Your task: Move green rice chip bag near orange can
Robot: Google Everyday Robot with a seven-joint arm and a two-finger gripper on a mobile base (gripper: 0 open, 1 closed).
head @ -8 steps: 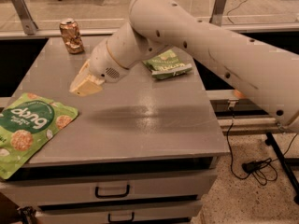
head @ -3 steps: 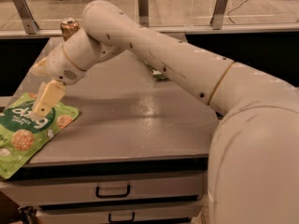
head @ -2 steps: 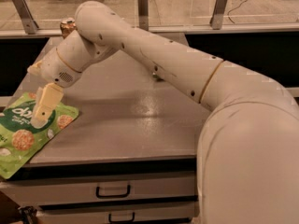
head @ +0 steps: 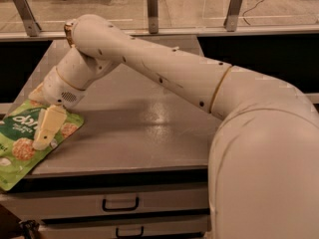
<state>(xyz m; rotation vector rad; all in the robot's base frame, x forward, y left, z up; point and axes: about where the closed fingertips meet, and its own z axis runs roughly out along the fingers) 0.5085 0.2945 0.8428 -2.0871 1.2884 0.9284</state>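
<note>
In the camera view, the gripper (head: 46, 132) is held down on the green rice chip bag (head: 15, 151), which lies flat directly beneath it, overhanging the table (head: 144, 133) edge. A grasp is judged to be in preparation. Whether the tool is spread or pinching cannot be told. The orange can (head: 67, 31) is glimpsed well beyond the gripper, largely hidden by the arm. The drawers (head: 119, 203) below are shut, their contents unseen.

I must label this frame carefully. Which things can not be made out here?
Camera view:
orange can: only a sliver shows; the arm hides the rest.
green rice chip bag: left side cut by the picture edge, middle covered by the gripper.
Whether the gripper touches the bag: cannot tell.
</note>
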